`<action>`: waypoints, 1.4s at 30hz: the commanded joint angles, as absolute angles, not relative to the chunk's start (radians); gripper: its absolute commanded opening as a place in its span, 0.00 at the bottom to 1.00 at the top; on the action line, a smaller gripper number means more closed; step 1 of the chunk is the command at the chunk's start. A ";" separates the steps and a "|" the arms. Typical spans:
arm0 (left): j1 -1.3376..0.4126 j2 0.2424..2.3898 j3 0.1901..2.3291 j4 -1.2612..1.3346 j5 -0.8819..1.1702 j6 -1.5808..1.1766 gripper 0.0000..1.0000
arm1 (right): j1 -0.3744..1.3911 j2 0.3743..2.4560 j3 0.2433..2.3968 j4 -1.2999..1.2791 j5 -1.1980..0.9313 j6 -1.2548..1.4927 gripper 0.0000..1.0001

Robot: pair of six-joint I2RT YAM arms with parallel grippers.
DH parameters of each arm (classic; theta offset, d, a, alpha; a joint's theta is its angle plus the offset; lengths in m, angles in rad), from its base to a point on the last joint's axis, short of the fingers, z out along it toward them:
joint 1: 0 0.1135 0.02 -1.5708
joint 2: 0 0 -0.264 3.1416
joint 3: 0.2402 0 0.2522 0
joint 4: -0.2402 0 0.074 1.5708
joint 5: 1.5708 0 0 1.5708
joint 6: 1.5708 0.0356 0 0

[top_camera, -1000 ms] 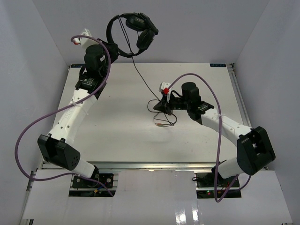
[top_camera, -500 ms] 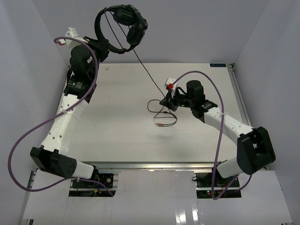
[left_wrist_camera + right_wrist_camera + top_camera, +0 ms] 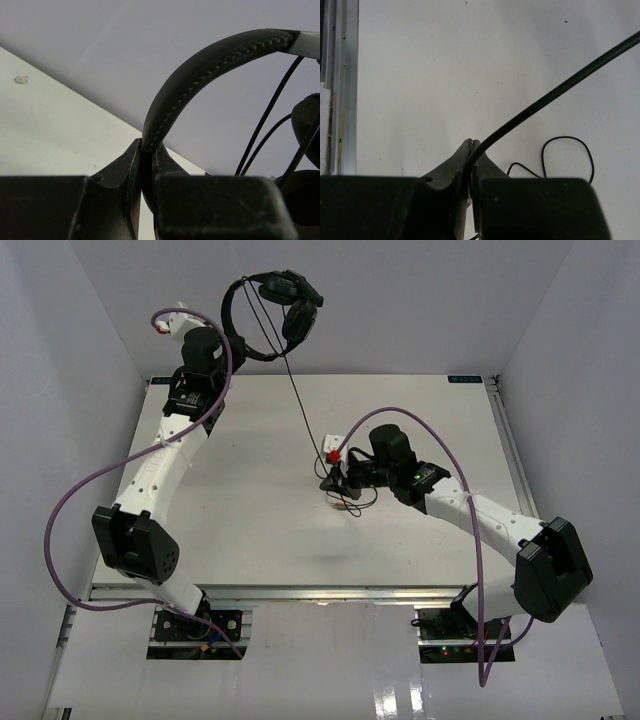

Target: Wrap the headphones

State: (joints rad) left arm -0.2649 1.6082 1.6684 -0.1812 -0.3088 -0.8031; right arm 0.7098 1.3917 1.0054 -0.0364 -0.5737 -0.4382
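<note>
— Where is the black over-ear headset (image 3: 298,320) with the padded earcups?
— Held aloft past the far edge of the white table (image 3: 240,500), left of that edge's middle and close to the pale back wall (image 3: 400,300). The left gripper (image 3: 145,152) has its fingers pinched on the stitched headband (image 3: 210,65).
— And its thin black cable (image 3: 297,400)?
— It runs straight down to the table's centre, where the right gripper (image 3: 471,148) is clamped on it. Slack loops (image 3: 568,150) lie on the table just beside those fingers, and a red plug (image 3: 332,455) sits near.
— Room to move?
— Open tabletop lies on every side of the right gripper, and all four table edges are well apart from it.
</note>
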 commanded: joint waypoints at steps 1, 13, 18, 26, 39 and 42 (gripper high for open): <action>-0.270 1.628 1.680 -0.142 -0.364 -0.695 0.00 | 0.730 1.351 1.120 -0.170 -0.487 -0.547 0.08; -0.385 1.590 1.233 0.088 -0.357 -0.075 0.00 | 0.702 1.332 1.453 -0.310 0.028 -0.854 0.08; -0.432 1.502 1.118 0.113 -0.174 0.100 0.00 | 0.666 1.398 1.502 -0.235 0.084 -0.882 0.08; -0.437 1.270 0.920 0.188 0.212 0.138 0.00 | 0.497 1.485 1.506 -0.167 -0.060 -0.775 0.08; -0.437 1.153 0.982 0.246 0.651 -0.131 0.00 | 0.327 1.548 1.410 -0.104 -0.427 -0.523 0.08; -0.437 1.187 1.032 0.260 0.755 -0.197 0.00 | 0.314 1.557 1.403 -0.077 -0.509 -0.463 0.08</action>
State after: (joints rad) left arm -0.4294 1.2027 0.9247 0.1928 0.4340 -0.0560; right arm 0.3698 1.5319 1.4089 -0.1962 -0.4302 -0.5833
